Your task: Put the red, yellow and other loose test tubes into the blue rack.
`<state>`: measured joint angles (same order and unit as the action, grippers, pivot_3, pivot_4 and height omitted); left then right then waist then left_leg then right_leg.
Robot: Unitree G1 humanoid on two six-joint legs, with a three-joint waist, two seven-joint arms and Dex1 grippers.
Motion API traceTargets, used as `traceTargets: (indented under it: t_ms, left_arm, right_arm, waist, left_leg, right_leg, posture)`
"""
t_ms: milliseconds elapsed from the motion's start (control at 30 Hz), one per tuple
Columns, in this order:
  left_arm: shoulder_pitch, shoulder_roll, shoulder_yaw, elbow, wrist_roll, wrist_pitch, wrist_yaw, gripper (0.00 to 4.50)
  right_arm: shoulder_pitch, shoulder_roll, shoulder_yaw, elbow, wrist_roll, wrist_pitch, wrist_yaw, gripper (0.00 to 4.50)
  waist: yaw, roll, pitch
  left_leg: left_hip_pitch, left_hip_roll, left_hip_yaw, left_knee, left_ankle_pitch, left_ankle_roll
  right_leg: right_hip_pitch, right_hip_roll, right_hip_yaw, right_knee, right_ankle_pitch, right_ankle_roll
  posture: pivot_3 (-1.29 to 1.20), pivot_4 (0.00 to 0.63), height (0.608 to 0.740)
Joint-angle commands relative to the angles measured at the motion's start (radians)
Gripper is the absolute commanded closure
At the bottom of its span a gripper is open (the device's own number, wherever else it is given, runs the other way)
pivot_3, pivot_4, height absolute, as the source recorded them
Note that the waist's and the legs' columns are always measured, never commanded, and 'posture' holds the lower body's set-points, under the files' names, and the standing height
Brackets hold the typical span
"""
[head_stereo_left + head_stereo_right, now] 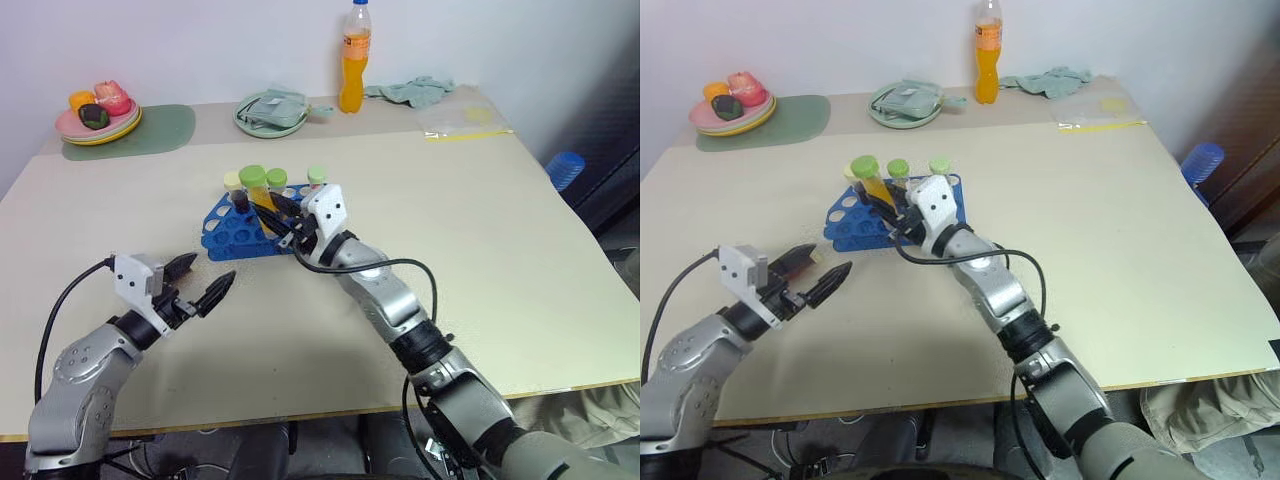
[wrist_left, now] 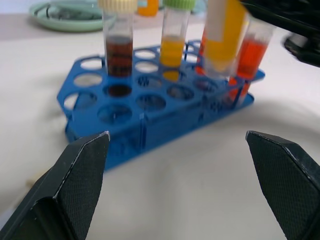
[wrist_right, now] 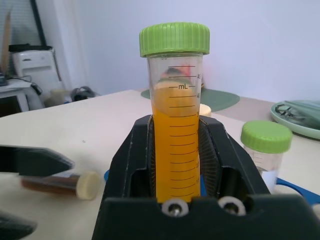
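Right end effector (image 1: 283,219) is pinching the yellow test tube (image 3: 176,145) upright, just above the blue rack (image 1: 228,238) — the placing step, by the look of it. Next it likely needs lining up over a free hole (others already stand racked), then lowering. Left end effector (image 1: 197,281) hangs spread wide near the rack, above the surface (image 1: 520,250).

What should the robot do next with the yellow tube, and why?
Probably lower it into an empty hole. The right end effector is shut on the yellow tube, holding it over the rack, and it does not look seated yet.
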<state>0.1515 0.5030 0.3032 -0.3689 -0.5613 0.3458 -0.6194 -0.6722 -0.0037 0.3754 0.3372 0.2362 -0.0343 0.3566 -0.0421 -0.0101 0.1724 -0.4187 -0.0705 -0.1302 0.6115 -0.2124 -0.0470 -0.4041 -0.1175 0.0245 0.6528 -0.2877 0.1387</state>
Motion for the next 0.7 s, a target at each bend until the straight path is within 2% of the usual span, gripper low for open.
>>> traceTargets:
  t_ms: [33, 300, 700]
  left_arm:
    - [0.022, 0.008, 0.031, -0.043, -0.008, -0.018, -0.006, 0.00]
    - [0.020, 0.002, 0.017, -0.061, -0.005, -0.011, 0.010, 0.00]
    - [-0.015, 0.002, 0.000, -0.050, -0.008, 0.006, 0.012, 0.00]
  right_arm:
    - [-0.029, 0.037, -0.049, 0.059, -0.046, -0.071, -0.007, 3.78]
    - [-0.030, 0.071, -0.103, 0.134, -0.093, -0.105, 0.014, 3.78]
    - [-0.041, 0.106, -0.136, 0.194, -0.171, -0.131, -0.033, 3.78]
  waist:
    - [0.001, 0.000, 0.000]
    - [-0.002, 0.000, 0.000]
    - [-0.002, 0.000, 0.000]
  left_leg:
    - [0.000, 0.000, 0.000, 0.000, 0.000, 0.000]
    - [0.000, 0.000, 0.000, 0.000, 0.000, 0.000]
    - [0.001, 0.000, 0.000, 0.000, 0.000, -0.001]
  right_leg:
    - [0.000, 0.000, 0.000, 0.000, 0.000, 0.000]
    - [0.000, 0.000, 0.000, 0.000, 0.000, 0.000]
    - [0.000, 0.000, 0.000, 0.001, 0.000, 0.000]
  posture:
    - [0.00, 0.150, 0.740]
    - [0.00, 0.150, 0.740]
    - [0.00, 0.150, 0.740]
